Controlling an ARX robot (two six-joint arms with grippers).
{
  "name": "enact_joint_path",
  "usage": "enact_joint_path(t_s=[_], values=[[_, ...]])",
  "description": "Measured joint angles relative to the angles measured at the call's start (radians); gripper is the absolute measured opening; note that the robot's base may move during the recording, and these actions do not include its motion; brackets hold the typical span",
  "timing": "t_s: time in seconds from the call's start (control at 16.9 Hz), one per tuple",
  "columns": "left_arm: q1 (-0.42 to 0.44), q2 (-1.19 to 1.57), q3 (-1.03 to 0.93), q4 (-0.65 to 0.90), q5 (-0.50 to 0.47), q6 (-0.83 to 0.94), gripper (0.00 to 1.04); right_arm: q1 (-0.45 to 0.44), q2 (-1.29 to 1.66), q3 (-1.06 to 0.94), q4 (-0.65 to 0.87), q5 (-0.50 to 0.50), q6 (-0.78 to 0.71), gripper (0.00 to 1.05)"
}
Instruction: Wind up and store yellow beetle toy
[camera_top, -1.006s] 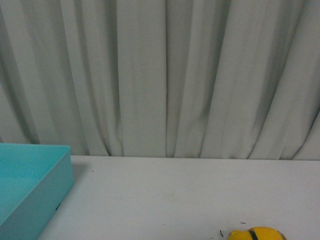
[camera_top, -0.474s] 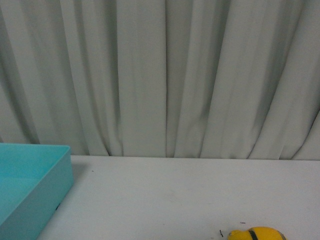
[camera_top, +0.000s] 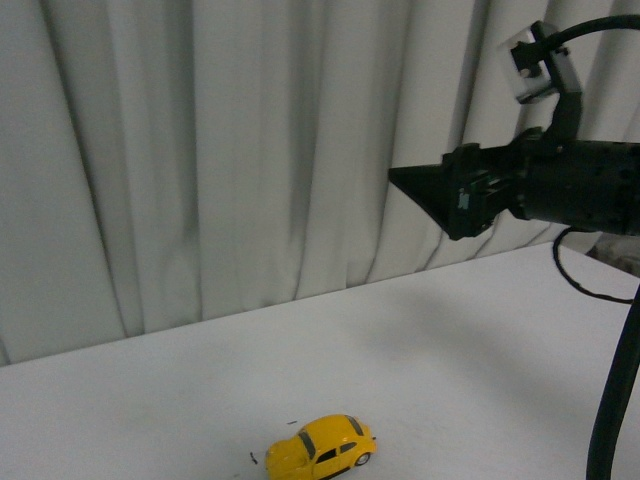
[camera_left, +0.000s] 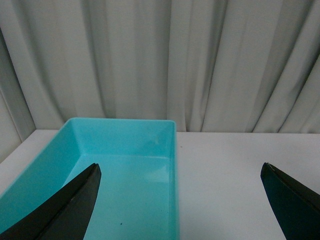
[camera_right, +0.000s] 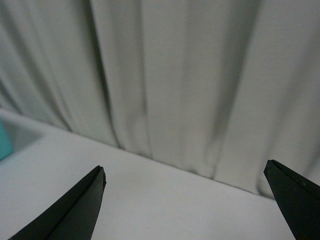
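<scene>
Yellow beetle toy (camera_top: 320, 447) is sitting on the white table (camera_top: 450, 340) while we are holding left gripper (camera_left: 180, 165) and right gripper (camera_right: 185, 165) spread wide, grasping nothing.

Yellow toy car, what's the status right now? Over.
Left gripper open, empty, facing the blue bin. Right gripper open, empty, raised above the table. Toy car sits on the table, untouched. No obstacle seen near it.
</scene>
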Motion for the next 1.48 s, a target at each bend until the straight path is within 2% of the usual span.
enact_joint_path(t_s=[0.12, 0.24, 0.3, 0.36, 0.47, 0.59, 0.77, 0.89, 1.12, 1.48], values=[[0.0, 0.0, 0.0, 0.0, 0.0, 0.0, 0.98, 0.087, 0.135, 0.162, -0.162, -0.146, -0.162, 0.98], [0.0, 0.0, 0.0, 0.0, 0.0, 0.0, 0.98, 0.125, 0.229, 0.285, -0.451, -0.291, -0.403, 0.98], [0.0, 0.0, 0.0, 0.0, 0.0, 0.0, 0.98, 0.128, 0.273, 0.351, -0.628, -0.323, -0.556, 0.98], [0.0, 0.0, 0.0, 0.0, 0.0, 0.0, 0.98, 0.128, 0.325, 0.431, -0.835, -0.323, -0.753, 0.98], [0.0, 0.0, 0.0, 0.0, 0.0, 0.0, 0.98, 0.137, 0.416, 0.524, -1.125, -0.291, -1.082, 0.98], [0.0, 0.0, 0.0, 0.0, 0.0, 0.0, 0.98, 0.163, 0.489, 0.561, -1.299, -0.266, -1.342, 0.98], [0.0, 0.0, 0.0, 0.0, 0.0, 0.0, 0.98, 0.18, 0.553, 0.637, -1.452, -0.214, -1.57, 0.98], [0.0, 0.0, 0.0, 0.0, 0.0, 0.0, 0.98, 0.18, 0.599, 0.676, -1.487, -0.172, -1.641, 0.98], [0.0, 0.0, 0.0, 0.0, 0.0, 0.0, 0.98, 0.193, 0.657, 0.752, -1.58, -0.122, -1.678, 0.98], [0.0, 0.0, 0.0, 0.0, 0.0, 0.0, 0.98, 0.215, 0.679, 0.728, -1.516, -0.026, -1.682, 0.98]])
